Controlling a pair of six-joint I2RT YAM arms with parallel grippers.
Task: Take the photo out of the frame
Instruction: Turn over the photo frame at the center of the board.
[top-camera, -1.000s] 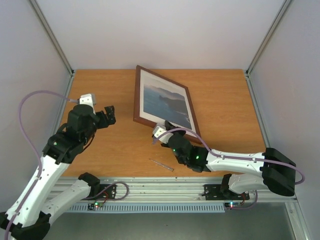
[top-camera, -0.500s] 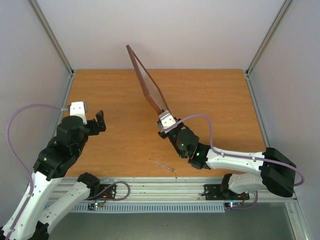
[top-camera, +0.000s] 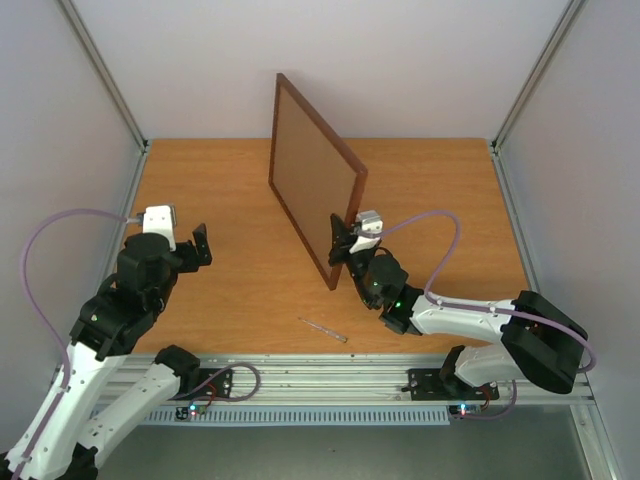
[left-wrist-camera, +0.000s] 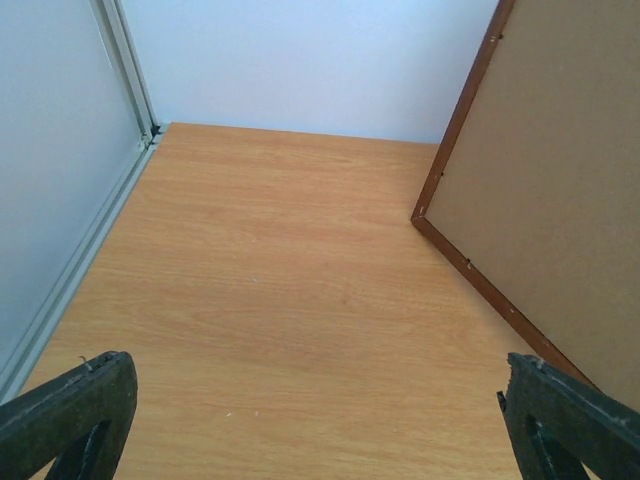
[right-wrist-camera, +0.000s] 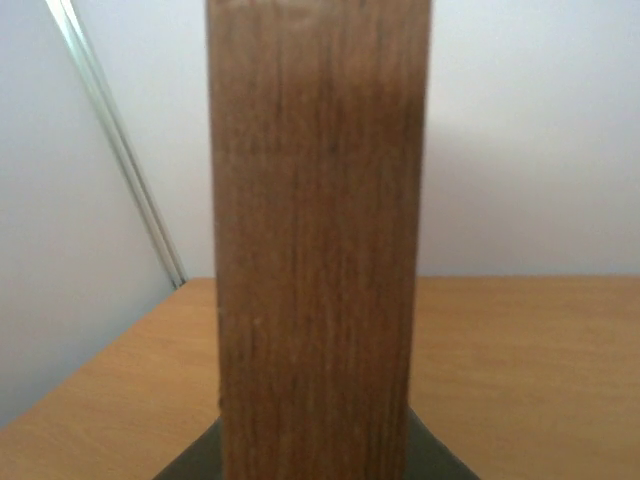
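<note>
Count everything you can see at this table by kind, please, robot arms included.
Wooden picture frame: 1
Small thin stick: 1
Robot arms: 2, one ending in the left gripper, one in the right gripper
Total: 4

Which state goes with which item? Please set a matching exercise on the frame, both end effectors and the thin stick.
Items:
1. frame
2. left end effector
3. right end effector
4. thin stick

States:
a. open, holding nothing
b. lying flat near the front edge of the table
c. held upright, plain brown back showing
d. shut on the frame's edge

Pairs: 1-c, 2-a, 3-d, 4-b
</note>
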